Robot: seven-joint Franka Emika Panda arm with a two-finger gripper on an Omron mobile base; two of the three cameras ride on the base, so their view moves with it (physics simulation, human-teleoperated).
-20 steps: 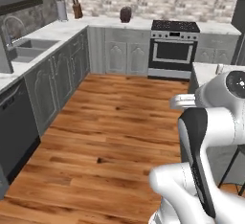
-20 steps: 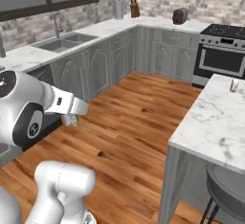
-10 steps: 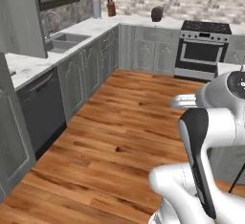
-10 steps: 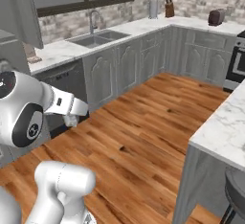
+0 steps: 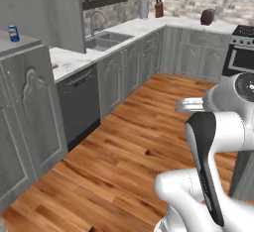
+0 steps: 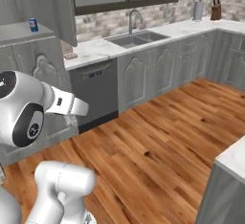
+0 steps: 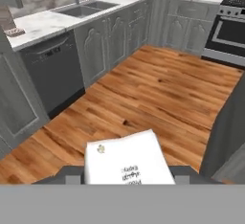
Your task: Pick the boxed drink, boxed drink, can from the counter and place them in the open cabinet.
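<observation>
In the hand view a cream-white boxed drink [image 7: 125,159] stands between the two dark fingertips of my gripper [image 7: 126,177], which is shut on it. The blue can [image 5: 13,32] [image 6: 33,25] stands upright on the shelf of the open cabinet [image 5: 27,122] [image 6: 44,67], a grey cabinet with ornate door panels at the far left. A corner of the white marble counter [image 6: 234,157] shows at the lower right of the right base view, and its grey base [image 7: 228,137] is close on the right of the hand view.
A pale counter with a sink [image 5: 101,41] [image 6: 135,38] and a dark dishwasher [image 5: 82,102] [image 6: 98,91] runs along the wall beside the cabinet. The stove [image 5: 240,47] [image 7: 227,27] stands at the far right. Bare wood floor [image 5: 134,146] lies between them.
The whole picture has swung as the base turned left: the stove and the sink run slid right, and the cabinet with the can came into view. The arm's pose looks unchanged.
</observation>
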